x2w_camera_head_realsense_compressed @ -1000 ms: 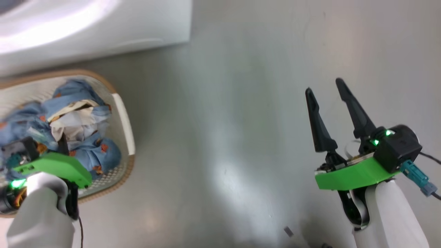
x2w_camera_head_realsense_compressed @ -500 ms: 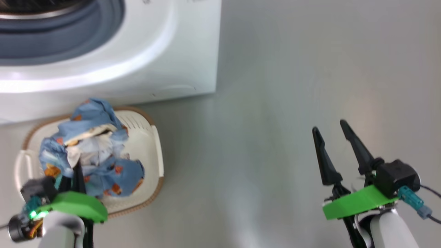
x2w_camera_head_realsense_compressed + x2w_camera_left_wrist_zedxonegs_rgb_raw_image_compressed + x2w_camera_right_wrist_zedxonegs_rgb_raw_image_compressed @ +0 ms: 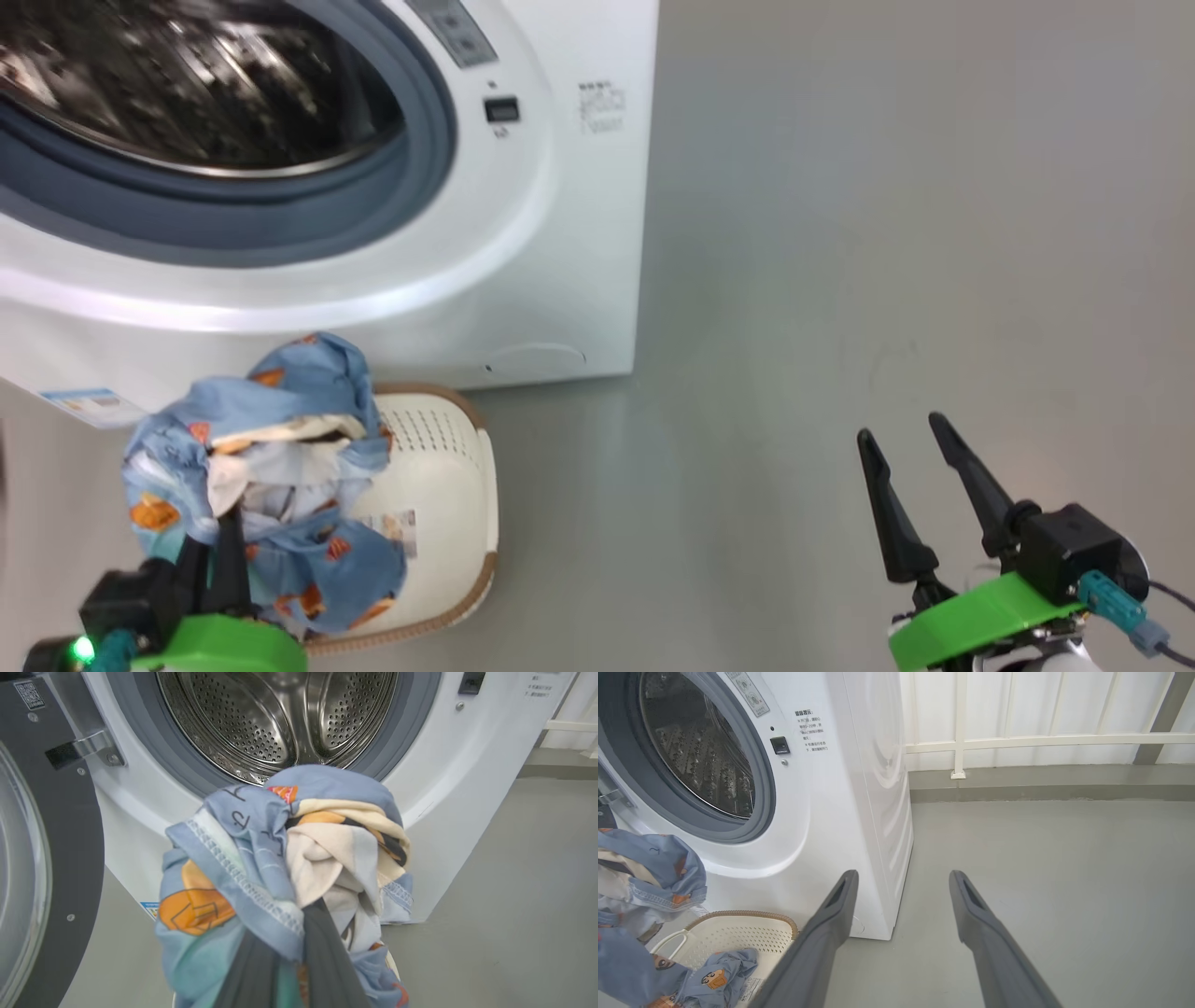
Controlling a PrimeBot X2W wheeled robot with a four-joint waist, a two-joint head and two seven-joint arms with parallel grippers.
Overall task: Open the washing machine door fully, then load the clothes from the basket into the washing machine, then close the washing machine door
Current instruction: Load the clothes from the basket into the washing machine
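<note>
- Head view: one white boxy washing machine (image 3: 560,233), perforated steel drum (image 3: 261,723), grey rubber gasket (image 3: 280,224).
- One round glossy black door (image 3: 60,826), swung open at the machine's left.
- Two crumpled blue bundles of clothes (image 3: 271,467): one pinched tight in the left gripper (image 3: 219,560) before the machine, the other bundle (image 3: 714,977) in the cream perforated basket (image 3: 448,485) at its foot.
- Right gripper (image 3: 900,429) spread wide, empty, right of the machine.

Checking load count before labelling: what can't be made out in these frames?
Left gripper tips: left wrist view, buried in the light blue cartoon-print fabric bundle it holds.
Cream perforated plastic basket contents: head view, the bundle covers most; right wrist view, bottom edge cuts it off.
Glossy black round door: cut by left wrist view's left edge.
Printed notices on the white front-loading washer: too small to read.
</note>
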